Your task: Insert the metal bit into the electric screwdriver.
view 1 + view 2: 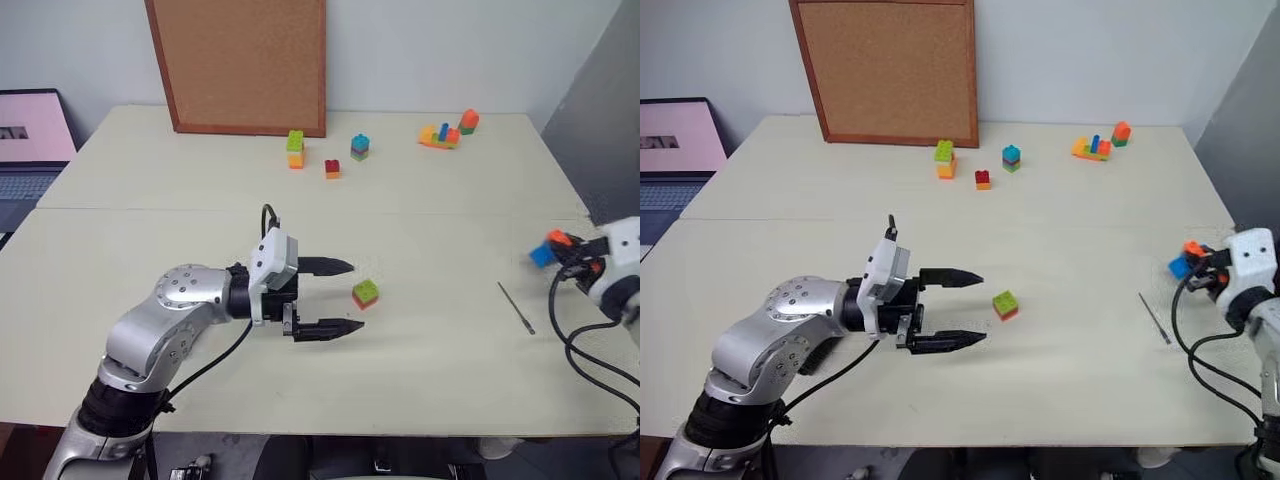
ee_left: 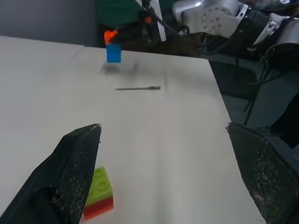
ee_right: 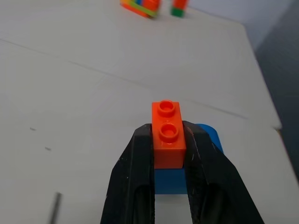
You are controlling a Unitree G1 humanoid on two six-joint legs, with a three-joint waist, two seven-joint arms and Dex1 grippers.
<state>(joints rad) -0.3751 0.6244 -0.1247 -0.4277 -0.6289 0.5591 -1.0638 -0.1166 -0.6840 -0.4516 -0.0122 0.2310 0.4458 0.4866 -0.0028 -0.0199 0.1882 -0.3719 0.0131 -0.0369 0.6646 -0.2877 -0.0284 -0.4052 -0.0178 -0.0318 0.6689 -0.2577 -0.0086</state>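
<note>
While cropped at frame edge, metal bit, seemingly blurred.

Between our left gripper wide-open fingers we see the metal bit lying beyond a green-and-red brick, near a held orange-and-blue brick

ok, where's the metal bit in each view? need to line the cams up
Left eye: metal bit on the table, right side, beside the right gripper.
Right eye: same place.
Left wrist: lying flat, below the orange-and-blue brick.
Right wrist: grey sliver at the bottom edge, likely its end.
Shared landmark: that orange-and-blue brick.
</note>
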